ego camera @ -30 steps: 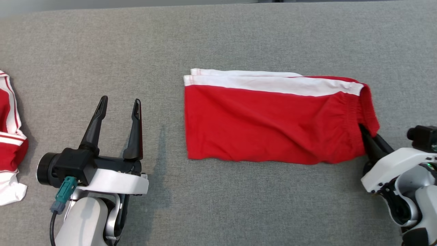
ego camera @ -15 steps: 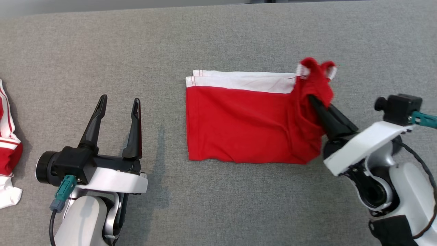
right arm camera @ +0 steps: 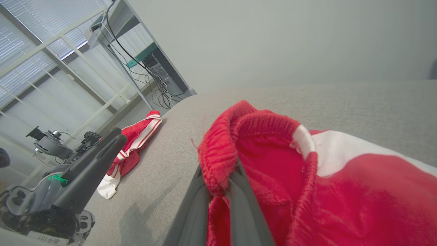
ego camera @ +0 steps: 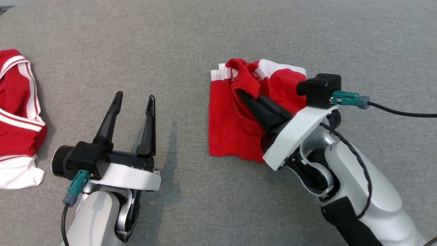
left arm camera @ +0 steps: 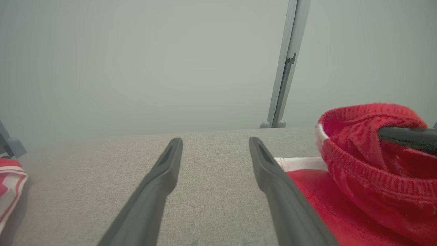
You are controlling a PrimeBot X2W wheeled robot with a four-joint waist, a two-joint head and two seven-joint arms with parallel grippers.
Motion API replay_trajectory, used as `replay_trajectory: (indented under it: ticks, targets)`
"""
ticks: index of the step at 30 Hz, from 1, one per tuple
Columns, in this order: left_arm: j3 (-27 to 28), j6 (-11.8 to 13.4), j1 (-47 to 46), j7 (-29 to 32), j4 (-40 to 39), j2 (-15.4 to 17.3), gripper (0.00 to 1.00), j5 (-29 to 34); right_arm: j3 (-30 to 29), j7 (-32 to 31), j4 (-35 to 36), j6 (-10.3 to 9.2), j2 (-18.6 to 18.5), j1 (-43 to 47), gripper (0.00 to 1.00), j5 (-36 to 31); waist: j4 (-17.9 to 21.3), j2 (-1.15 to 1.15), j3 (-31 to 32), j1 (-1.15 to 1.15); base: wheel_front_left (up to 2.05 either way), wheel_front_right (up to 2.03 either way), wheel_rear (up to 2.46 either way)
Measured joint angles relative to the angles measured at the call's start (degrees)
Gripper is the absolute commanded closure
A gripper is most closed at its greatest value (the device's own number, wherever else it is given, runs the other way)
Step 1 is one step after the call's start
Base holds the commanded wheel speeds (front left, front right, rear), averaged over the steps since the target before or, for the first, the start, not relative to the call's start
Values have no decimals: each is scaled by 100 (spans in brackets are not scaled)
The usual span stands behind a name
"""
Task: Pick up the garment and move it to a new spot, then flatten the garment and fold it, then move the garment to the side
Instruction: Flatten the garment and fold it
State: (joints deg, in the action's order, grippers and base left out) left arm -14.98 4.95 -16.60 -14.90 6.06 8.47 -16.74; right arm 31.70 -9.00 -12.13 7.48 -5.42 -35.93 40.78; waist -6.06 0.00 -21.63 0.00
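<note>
Garment [ego camera: 232, 126]: red shorts w/ white side stripe, lying centre-right on the surface. Elastic waistband end is raised off the lower layer and doubled back over it toward the hem end.

R gripper [ego camera: 243, 95]: jaws closed, pinching the waistband edge; red cloth bunched over the tips.

L gripper [ego camera: 135, 96]: jaws wide apart, nothing between them, over bare surface well to the garment's left, no contact.

Second red/white garment [ego camera: 17, 112]: crumpled at the surface's far left edge, well apart from the rest.

Surface [ego camera: 218, 34]: grey woven fabric cover, flat, lightly textured; arm shadow falls beside L gripper.

Room: plain pale grey wall [left arm camera: 136, 68] beyond the far edge, w/ grey upright post [left arm camera: 285, 68] against it. R wrist view shows window blinds [right arm camera: 20, 24], hanging cables and a computer tower [right arm camera: 163, 77] past the surface's left end.
</note>
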Motion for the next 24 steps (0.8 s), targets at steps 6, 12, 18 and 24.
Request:
replay_trajectory:
  ticks: [6,12,18,24]
  targets:
    - [-42,-132,-60,-1,99,-170,0,7,358,479,-1166,0,159,-312,100,-413,-258,0,-104,0,0,0,0]
    - [-30,-193,-137,-1,154,-240,0,60,834,834,-1591,0,230,-492,0,-293,-326,0,-186,0,0,0,0]
    - [62,-246,-137,-1,215,-263,0,111,1326,1296,-1638,0,255,-604,0,-169,-240,0,-172,0,0,0,0]
    - [201,-287,-122,0,230,-249,0,154,1262,1949,-972,0,89,-504,0,-301,-58,0,-82,0,0,0,0]
